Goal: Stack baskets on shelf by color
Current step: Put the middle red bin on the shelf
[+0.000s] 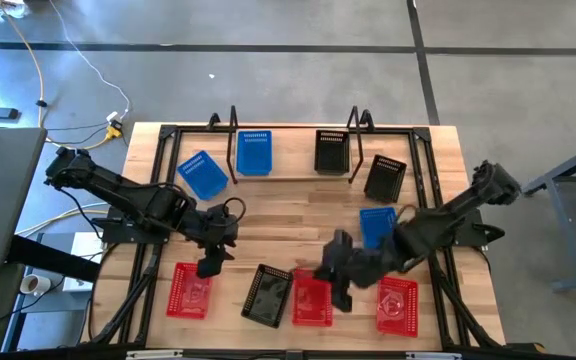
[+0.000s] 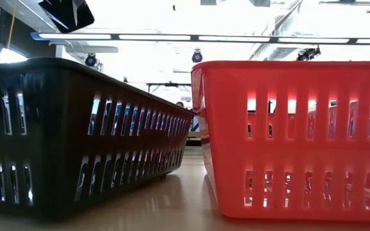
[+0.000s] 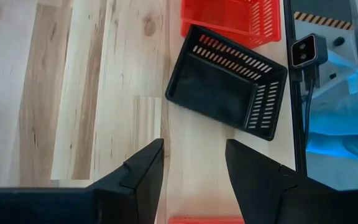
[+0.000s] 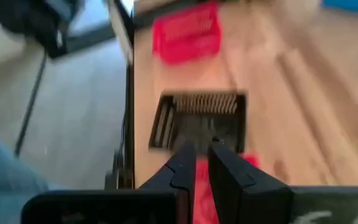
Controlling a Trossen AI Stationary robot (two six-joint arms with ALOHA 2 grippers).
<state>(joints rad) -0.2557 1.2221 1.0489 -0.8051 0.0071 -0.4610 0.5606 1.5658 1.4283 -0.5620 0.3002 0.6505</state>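
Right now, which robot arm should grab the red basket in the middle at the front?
Probably the right. The right gripper hangs at the middle red basket, fingers nearly closed. The left gripper is open, farther off, between another red basket and the black basket.

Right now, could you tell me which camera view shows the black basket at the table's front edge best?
The left wrist view: the black basket lies whole and unobstructed, interior visible. The high view shows it small, the low view only its side wall, and the right wrist view blurs it behind the right gripper.

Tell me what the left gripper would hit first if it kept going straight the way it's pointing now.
Probably the black basket lying at an angle near the table's front edge. In the left wrist view it sits straight ahead of the left gripper, whose fingers are open, with only bare wood between. Depth is hard to judge, so the gripper might pass above it.
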